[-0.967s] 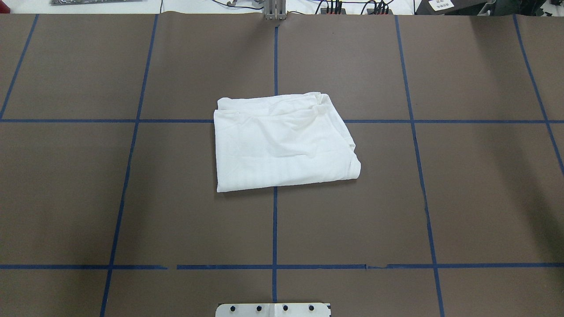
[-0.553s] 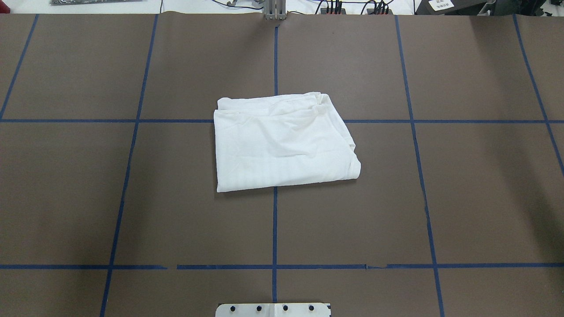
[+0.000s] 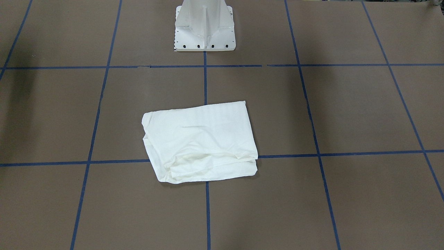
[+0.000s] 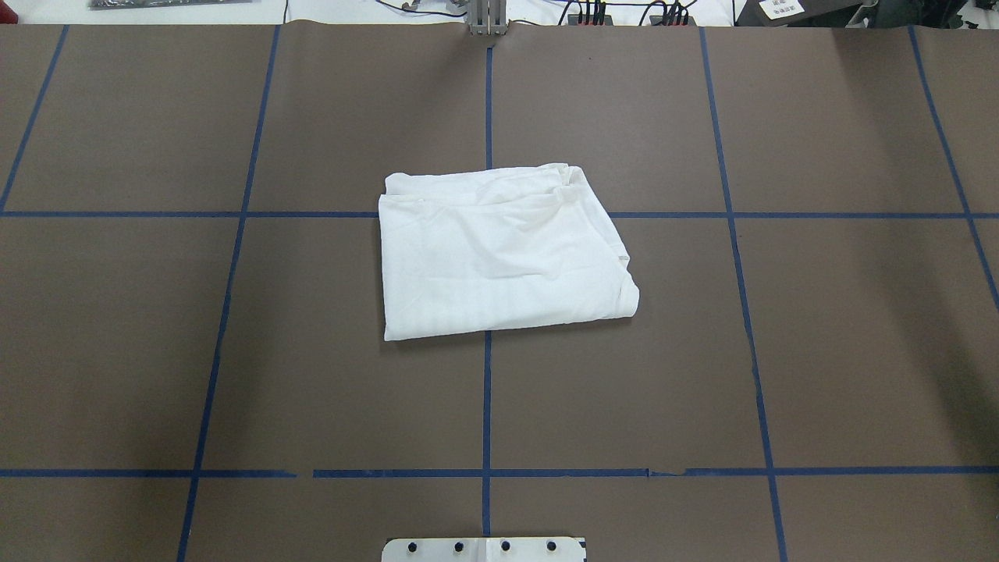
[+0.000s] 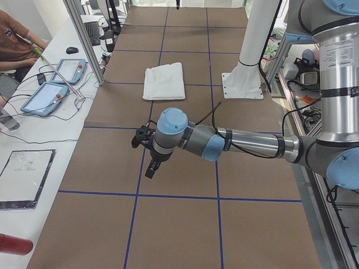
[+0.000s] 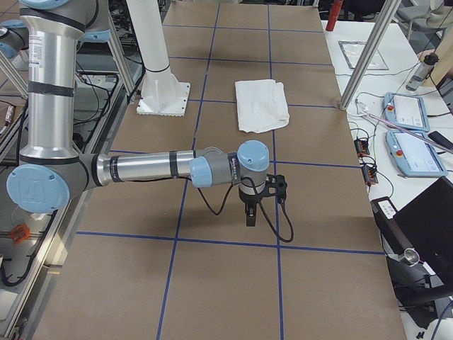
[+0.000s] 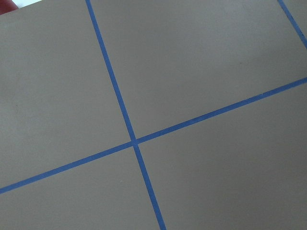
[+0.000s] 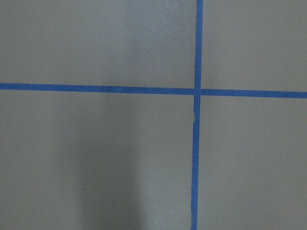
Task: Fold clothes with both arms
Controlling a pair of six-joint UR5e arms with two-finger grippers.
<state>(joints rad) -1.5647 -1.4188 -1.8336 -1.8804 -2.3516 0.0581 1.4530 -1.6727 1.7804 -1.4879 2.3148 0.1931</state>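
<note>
The white T-shirt (image 4: 503, 254) lies folded into a compact rectangle at the middle of the brown table; it also shows in the front view (image 3: 201, 142), the left view (image 5: 164, 81) and the right view (image 6: 260, 104). Its printed text and collar are hidden in the folds. Both arms are pulled back to the table's ends, far from the shirt and above bare paper. The left gripper (image 5: 151, 171) shows only in the left view and the right gripper (image 6: 249, 216) in the right view and at the top edge of the left view. I cannot tell whether either is open or shut. Neither holds cloth.
The white pedestal base (image 3: 204, 26) stands at the robot's side of the table. Blue tape lines (image 4: 487, 390) grid the brown paper. Teach pendants (image 5: 50, 95) and cables lie on the white side bench beside an aluminium post (image 5: 84, 39), and an operator (image 5: 17, 45) sits there.
</note>
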